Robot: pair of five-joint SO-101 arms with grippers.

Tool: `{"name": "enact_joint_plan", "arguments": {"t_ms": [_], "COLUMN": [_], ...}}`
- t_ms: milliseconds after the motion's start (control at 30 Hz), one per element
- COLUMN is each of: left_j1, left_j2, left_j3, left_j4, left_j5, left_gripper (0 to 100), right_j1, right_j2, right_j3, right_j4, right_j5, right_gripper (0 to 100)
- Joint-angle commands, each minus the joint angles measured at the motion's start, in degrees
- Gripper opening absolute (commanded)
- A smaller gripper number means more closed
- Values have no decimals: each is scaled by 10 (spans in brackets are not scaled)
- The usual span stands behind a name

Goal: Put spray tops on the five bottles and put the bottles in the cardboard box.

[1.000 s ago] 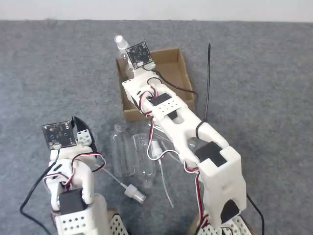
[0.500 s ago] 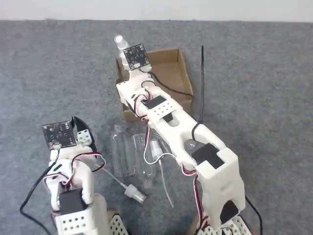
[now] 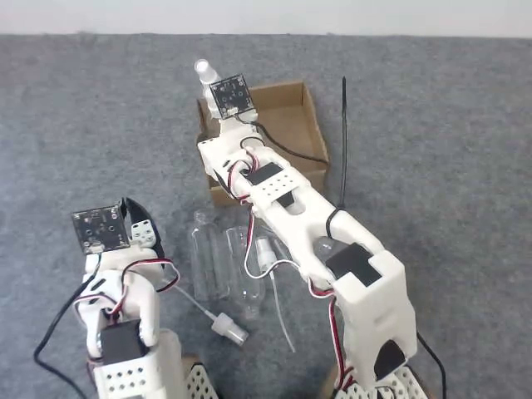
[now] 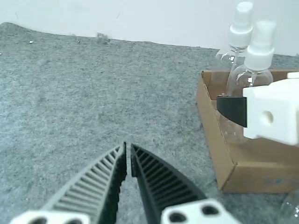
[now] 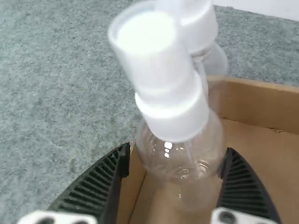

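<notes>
Box: it is sitting on the grey mat ahead of the right arm, holding two capped bottles upright in its far corner.

Near bottle: it is standing in the box with its spray top on, between the fingers of the right gripper.

Right gripper: its jaws are standing spread on either side of the near bottle. Cardboard is showing between one finger and the glass, so I judge it is not pinching.

Far bottle: it is standing just behind the near one, also capped.

Left gripper: it is hanging over bare mat, well apart from the box, jaws pressed together on nothing.

Loose bottles: two are lying side by side between the arms, with no tops on. A fifth may be lying under the right arm; I cannot tell.

Loose tops: one is lying with its tube near the left arm's base, and another is lying against the loose bottles.

Progress: two of five are looking done. The rest are still waiting to be capped and boxed, so less than half is finished.
</notes>
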Motion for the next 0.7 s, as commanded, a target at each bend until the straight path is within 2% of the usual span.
{"name": "enact_joint_plan", "arguments": {"t_ms": [0, 667], "left_j1": [-1, -1], "left_j2": [-10, -10], "left_j3": [-7, -7], "left_j4": [-19, -19], "left_j5": [3, 3], "left_gripper": [13, 13], "right_j1": [18, 17], "right_j2": [-19, -142], "right_j3": [-11, -11], "right_j4": [6, 219], "right_j5": [-4, -6], "right_gripper": [254, 254]}}
